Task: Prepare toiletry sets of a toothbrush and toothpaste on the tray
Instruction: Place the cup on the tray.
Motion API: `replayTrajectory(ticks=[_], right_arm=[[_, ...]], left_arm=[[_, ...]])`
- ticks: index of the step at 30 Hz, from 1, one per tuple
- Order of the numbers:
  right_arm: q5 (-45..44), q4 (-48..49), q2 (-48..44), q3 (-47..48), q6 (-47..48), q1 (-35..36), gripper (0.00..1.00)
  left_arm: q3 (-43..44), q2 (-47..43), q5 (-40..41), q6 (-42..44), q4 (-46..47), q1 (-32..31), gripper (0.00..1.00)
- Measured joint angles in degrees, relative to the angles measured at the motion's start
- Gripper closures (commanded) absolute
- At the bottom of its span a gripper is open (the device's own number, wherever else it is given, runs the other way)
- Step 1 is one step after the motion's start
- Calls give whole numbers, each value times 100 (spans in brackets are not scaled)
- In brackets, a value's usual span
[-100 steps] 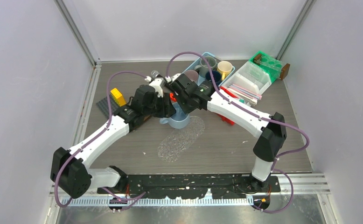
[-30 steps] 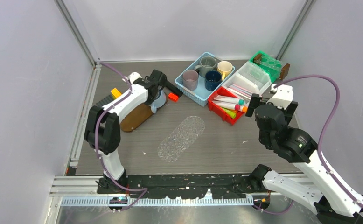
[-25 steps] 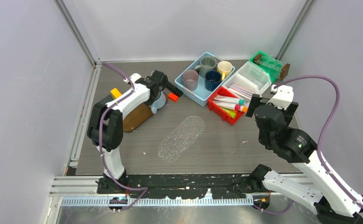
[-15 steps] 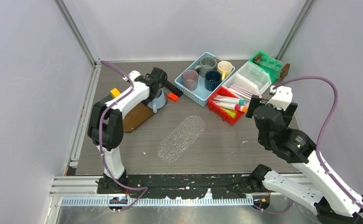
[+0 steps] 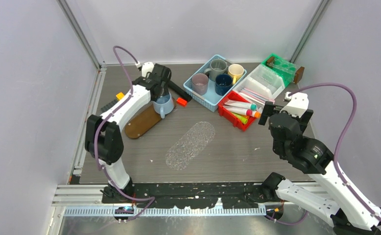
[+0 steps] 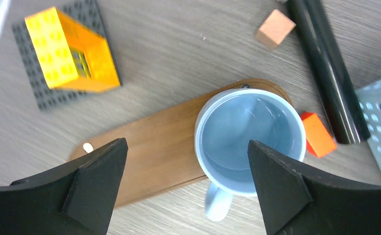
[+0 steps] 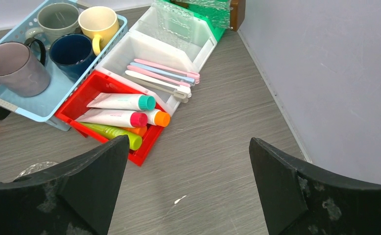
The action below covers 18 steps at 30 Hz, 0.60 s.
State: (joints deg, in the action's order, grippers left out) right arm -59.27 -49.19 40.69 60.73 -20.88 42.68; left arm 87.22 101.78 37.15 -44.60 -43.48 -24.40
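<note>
Pastel pink, white and blue toothbrushes lie in a clear white bin. Beside it, several toothpaste tubes with coloured caps fill a red bin. The brown wooden tray lies at the left with a light blue mug standing on its far end. My left gripper hangs open above the mug and tray, holding nothing. Open and empty as well, my right gripper hovers over bare table just near of the two bins.
A blue basket of mugs sits at the back. A black microphone, an orange block and a wooden cube lie near the mug. A yellow brick sits on a grey baseplate. A clear oval dish lies mid-table.
My left gripper has opened, let go of the blue mug on the wooden tray and lifted above it. The right arm has moved up and away to the right, and its gripper has opened.
</note>
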Motion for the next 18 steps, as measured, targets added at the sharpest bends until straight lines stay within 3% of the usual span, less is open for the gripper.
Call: replayTrajectory(ticks=[4,9,12,18], right_arm=[[131,120,-186,-74,61,0,0],[221,199,-308,-96,98,0,1],[293,212,-304,-101,105,0,1],[365,238,-304,-118,122,0,1]], left_arm=[[20,-374,-566,1869,350,114,10],[289,-455,-1746,3536,350,352,14],[549,-365,-2500,4210,227,616,20],[1128,175,-3779,5023,15,1113,22]])
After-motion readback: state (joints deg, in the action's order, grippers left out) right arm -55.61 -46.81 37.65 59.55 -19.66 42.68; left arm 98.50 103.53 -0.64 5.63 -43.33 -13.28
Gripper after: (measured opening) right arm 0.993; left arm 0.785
